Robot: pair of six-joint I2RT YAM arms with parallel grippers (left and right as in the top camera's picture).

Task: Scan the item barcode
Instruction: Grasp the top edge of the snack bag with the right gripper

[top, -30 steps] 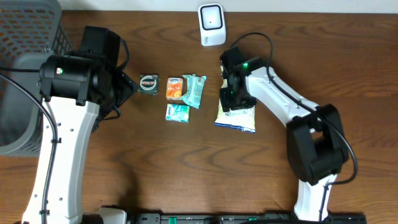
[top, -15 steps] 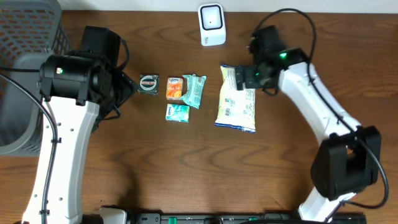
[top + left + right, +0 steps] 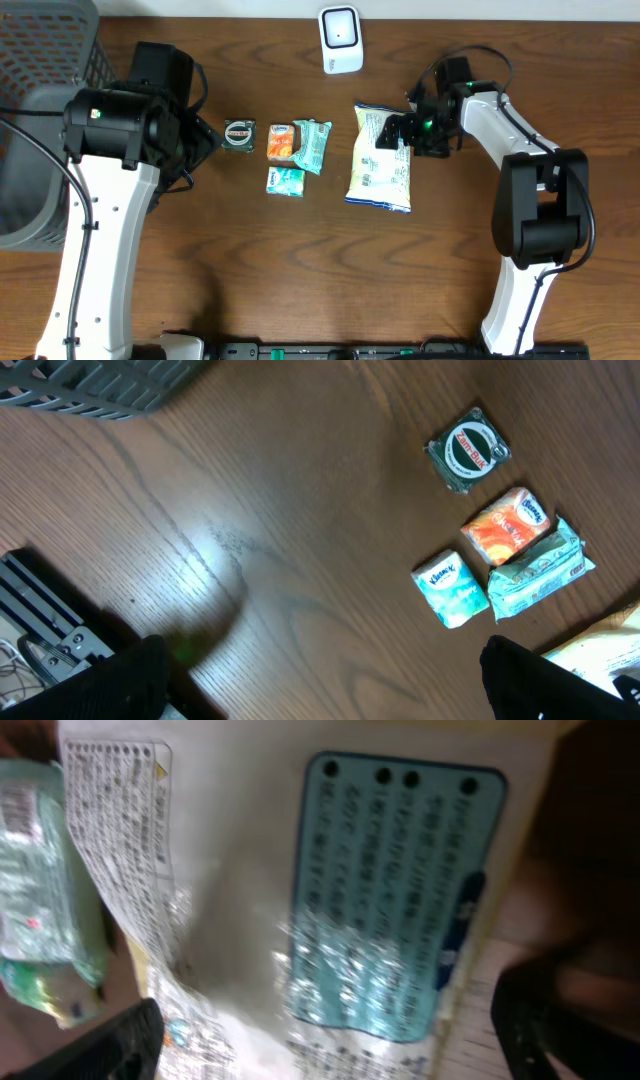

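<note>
A white and yellow snack bag lies flat on the table, below the white barcode scanner. My right gripper hovers at the bag's upper right edge and is open. In the right wrist view the bag's printed back fills the frame, blurred, and the dark fingertips stand wide apart over it. I cannot make out a barcode there. My left gripper is open and holds nothing above bare wood, left of the small items.
A square dark green pack, an orange packet, a green pack and a small tissue pack lie left of the bag. A grey mesh basket stands at the far left.
The right gripper opened and let go of the snack bag, then moved from above the bag to its upper right edge. The bag now lies flat. The left arm stayed still.
</note>
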